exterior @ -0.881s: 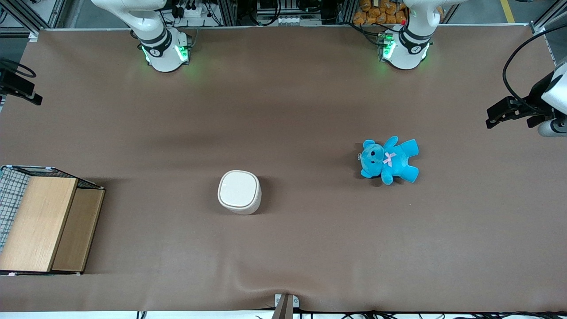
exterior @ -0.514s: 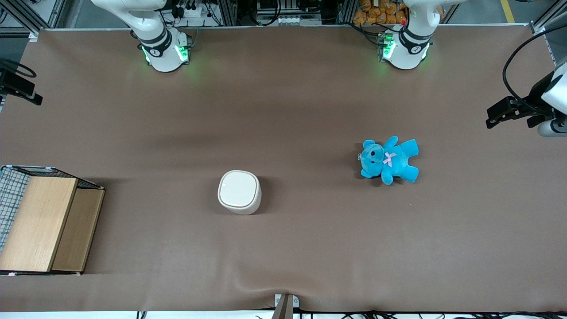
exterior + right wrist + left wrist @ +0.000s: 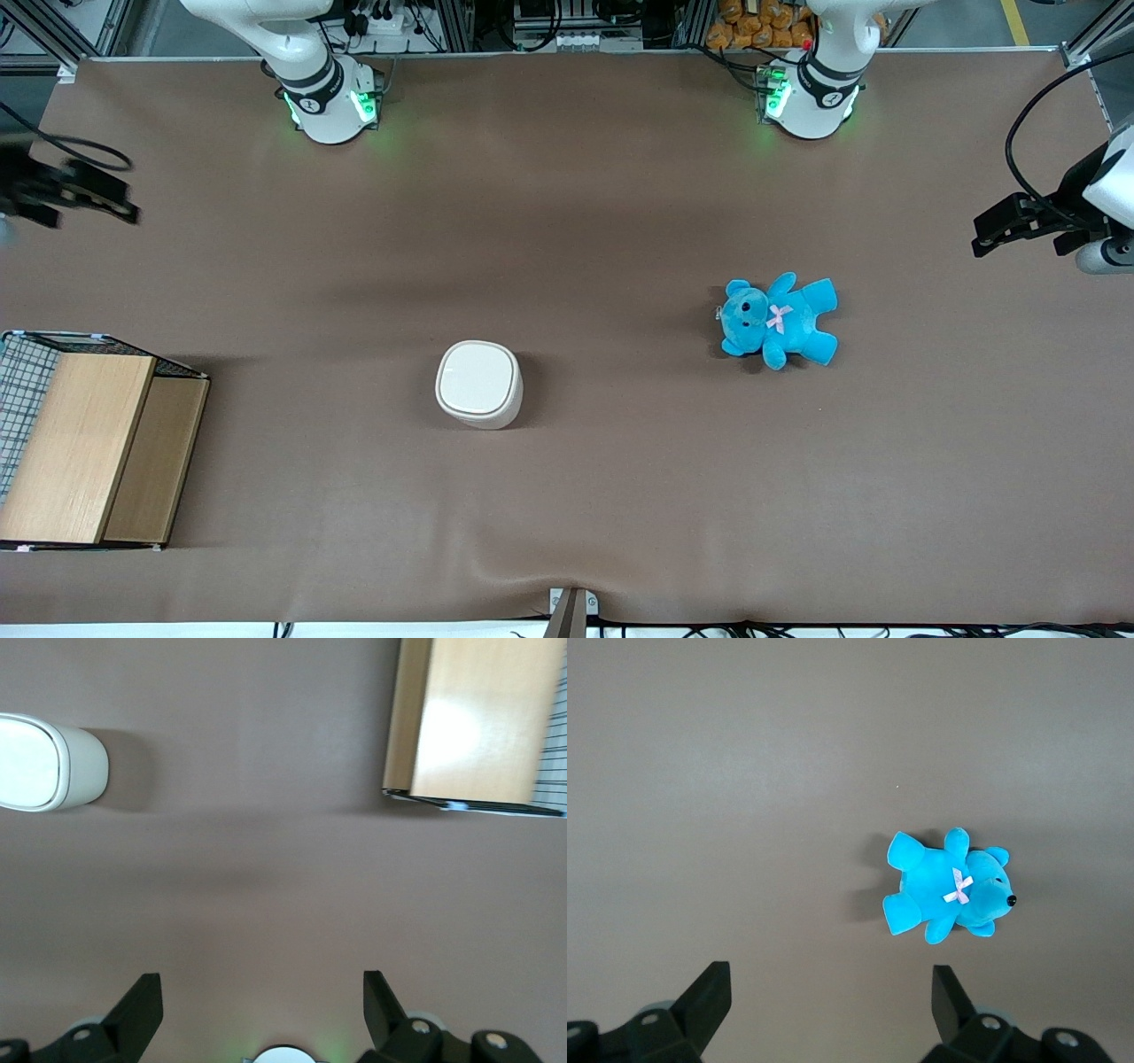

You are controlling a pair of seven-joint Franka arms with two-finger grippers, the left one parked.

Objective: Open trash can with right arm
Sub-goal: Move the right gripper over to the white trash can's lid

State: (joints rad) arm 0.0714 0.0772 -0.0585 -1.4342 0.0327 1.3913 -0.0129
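The trash can (image 3: 478, 384) is a small cream-white bin with its flat lid shut, standing on the brown table near the middle. It also shows in the right wrist view (image 3: 44, 762). My right arm's gripper (image 3: 120, 199) hangs above the table at the working arm's end, farther from the front camera than the trash can and well apart from it. In the right wrist view the gripper (image 3: 262, 992) is open and empty, with table and the edge of a white robot base between its fingers.
A wooden box with wire mesh (image 3: 89, 447) stands at the working arm's end, nearer the front camera than the gripper; it also shows in the right wrist view (image 3: 478, 722). A blue teddy (image 3: 778, 319) lies toward the parked arm's end.
My right gripper has moved from the table's edge inward over the table, toward the trash can's side. The trash can, teddy and box have not moved.
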